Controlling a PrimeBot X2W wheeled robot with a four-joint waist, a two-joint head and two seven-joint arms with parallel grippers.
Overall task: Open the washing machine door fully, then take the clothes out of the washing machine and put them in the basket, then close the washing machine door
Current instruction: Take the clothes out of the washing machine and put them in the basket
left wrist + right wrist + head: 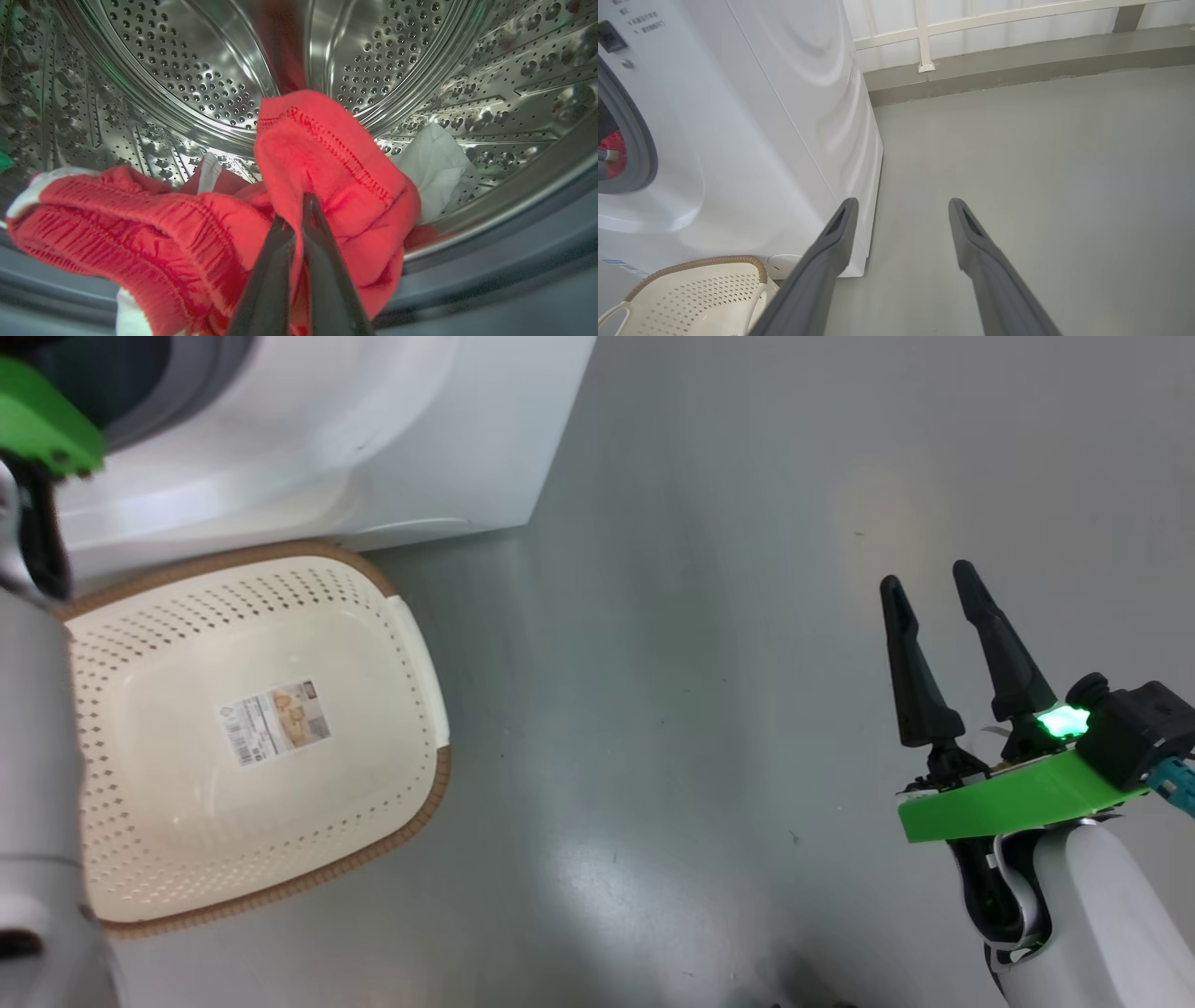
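Clothes: the red clothes [327,177] lay heaped at the mouth of the drum, across the lower half of the left wrist view. One stitched fold stood up in the middle, and a white piece [434,158] showed at the right of it. A scrap of the same red showed through the round opening at the far left edge of the right wrist view [612,154].
Left claw: the left claw [296,214] was clenched on that raised red fold, its two dark fingers pressed together from the bottom middle of the frame.
Drum: the steel drum [210,70] with its rows of holes curved over the top of the left wrist view, behind the clothes.
Gasket: a grey rubber gasket [514,242] ran along the lower right, under the drum's lip.
Washing machine: the white washing machine [420,448] took up the upper left of the head view.
Left forearm: the pale left forearm [33,756] ran up the left edge of the head view toward the machine's opening.
Basket: the cream basket [187,803] sat on the floor just in front of the machine, at the left of the head view. Only a paper label [274,721] lay on its bottom.
Right claw: the right claw [927,577] hung at the lower right of the head view, well apart from the basket. Its fingers were spread and held nothing.
Floor: the grey floor [700,663] lay under the right claw.
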